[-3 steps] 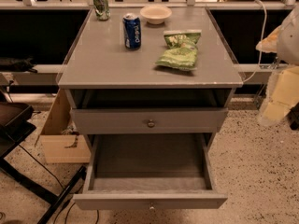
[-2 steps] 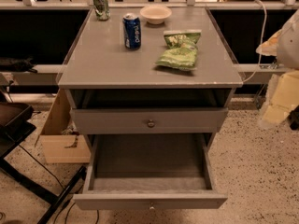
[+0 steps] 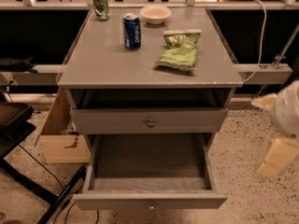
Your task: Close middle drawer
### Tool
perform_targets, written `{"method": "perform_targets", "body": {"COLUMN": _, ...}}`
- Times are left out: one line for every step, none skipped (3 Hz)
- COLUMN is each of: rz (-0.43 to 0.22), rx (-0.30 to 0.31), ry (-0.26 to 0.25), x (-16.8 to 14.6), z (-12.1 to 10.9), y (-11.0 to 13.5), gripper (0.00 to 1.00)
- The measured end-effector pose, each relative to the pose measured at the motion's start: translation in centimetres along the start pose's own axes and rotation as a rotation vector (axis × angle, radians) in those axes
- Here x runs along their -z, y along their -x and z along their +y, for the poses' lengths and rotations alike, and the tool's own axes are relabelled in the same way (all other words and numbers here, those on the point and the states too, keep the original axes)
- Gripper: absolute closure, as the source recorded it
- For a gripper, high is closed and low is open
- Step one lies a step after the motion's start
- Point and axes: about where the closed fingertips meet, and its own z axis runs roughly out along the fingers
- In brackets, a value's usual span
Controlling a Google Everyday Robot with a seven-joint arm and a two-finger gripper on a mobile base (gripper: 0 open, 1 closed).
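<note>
The middle drawer (image 3: 149, 200) is pulled far out toward me at the bottom of the grey cabinet. Its grey inside is bare, and a small round knob (image 3: 151, 207) sits at the centre of its front. Above it is another grey drawer front (image 3: 117, 121) with a knob, with a dark gap over it. My gripper (image 3: 274, 136) hangs blurred at the right edge, to the right of the cabinet at about the height of the open drawer, touching nothing.
On the cabinet top (image 3: 103, 64) stand a blue can (image 3: 132, 31), a green can (image 3: 101, 4), a white bowl (image 3: 155, 13) and a green chip bag (image 3: 180, 50). A cardboard box (image 3: 60, 139) and black chair legs (image 3: 32, 181) are on the left floor.
My gripper has moved down along the cabinet's right side. The drawers and the items on top have not moved.
</note>
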Motion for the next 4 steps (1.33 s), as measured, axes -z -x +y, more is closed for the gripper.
{"method": "perform_targets", "body": {"rz": -0.049, "rx": -0.062, "ry": 0.076, "x": -11.2, "z": 5.0, "y": -5.4, "gripper": 0.00}}
{"method": "perform_targets", "body": {"rz": -0.068, "rx": -0.118, "ry": 0.127, "x": -18.4, "z": 7.7, "y": -8.6, "gripper": 0.00}}
{"method": "perform_targets", "body": {"rz": -0.053, "rx": -0.196, "ry": 0.202, "x": -22.2, "z": 7.9, "y": -10.3, "gripper": 0.00}}
{"method": "perform_targets", "body": {"rz": -0.037, "rx": -0.193, "ry": 0.220, "x": -22.4, "z": 8.5, "y": -10.5, "gripper": 0.00}}
